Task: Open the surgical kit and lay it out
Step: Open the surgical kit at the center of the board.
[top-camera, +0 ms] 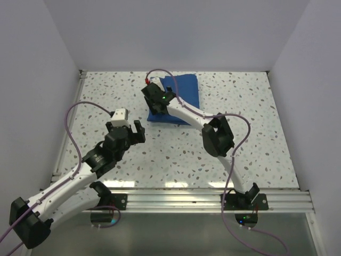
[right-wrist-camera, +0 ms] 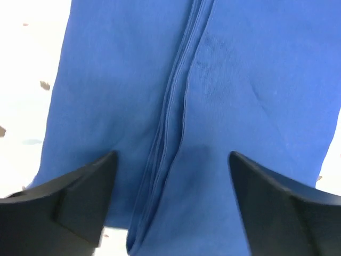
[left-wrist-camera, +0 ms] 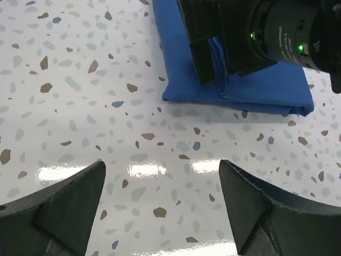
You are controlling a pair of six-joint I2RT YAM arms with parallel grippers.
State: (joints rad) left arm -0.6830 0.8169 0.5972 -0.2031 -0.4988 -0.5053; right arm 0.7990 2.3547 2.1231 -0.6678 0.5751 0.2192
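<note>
Where the speckled surface [top-camera: 240, 117] runs toward the back wall, the blue cloth wrap [top-camera: 184, 88] lies flat on it as a closed, folded bundle. Only cloth shows; whatever it holds is hidden.

Right arm [top-camera: 213, 133] reaches in from the wrap's near side, wrist over the wrap's near-left part. Left arm [top-camera: 80, 170] sits to the near-left of the wrap, clear of it, with a purple cable [top-camera: 72, 114] looping above it.

Right gripper [right-wrist-camera: 171, 156]: jaws wide apart, pointing down at the wrap and straddling the stacked fold edges [right-wrist-camera: 176, 106] that run along its middle. Nothing pinched between the fingers. From the left wrist view one finger looks down at cloth level beside a raised fold, but contact can't be confirmed.

Left gripper [left-wrist-camera: 162, 168]: jaws also wide apart, holding nothing, aimed at the wrap's near-left corner. Bare surface shows between its fingertips and the wrap's near edge, so it is close to the wrap but not touching.

Green LEDs lit on the right wrist above the wrap.
</note>
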